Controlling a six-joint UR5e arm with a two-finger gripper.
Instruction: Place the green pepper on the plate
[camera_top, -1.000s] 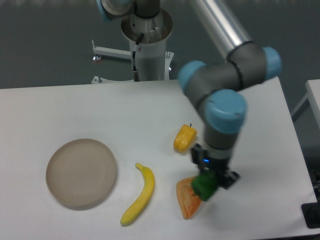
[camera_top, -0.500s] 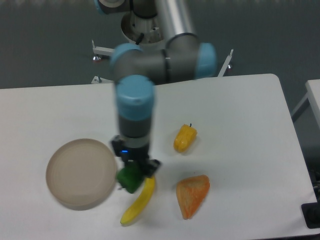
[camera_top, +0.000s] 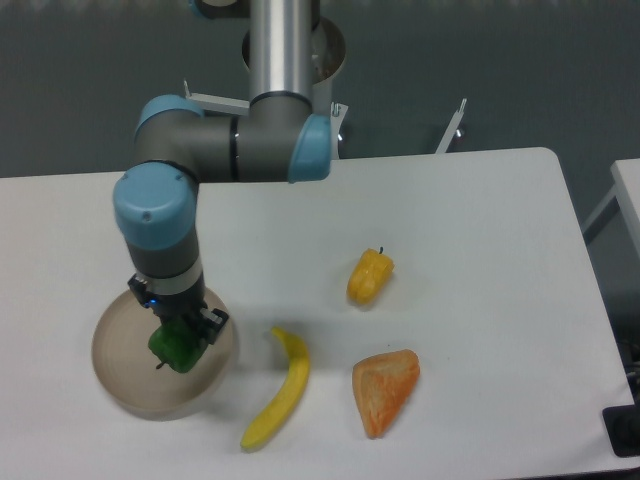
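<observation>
Behind the white tabletop (camera_top: 480, 220) hangs a dark grey wall. Half a second ago the arm stood beside the banana (camera_top: 280, 388); now its gripper (camera_top: 178, 338), jaws clamped on the green pepper (camera_top: 174, 347), hangs over the plate (camera_top: 120, 370) at left.

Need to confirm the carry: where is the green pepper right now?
The green pepper is in the gripper, over the plate at the table's front left, left of the banana.
</observation>
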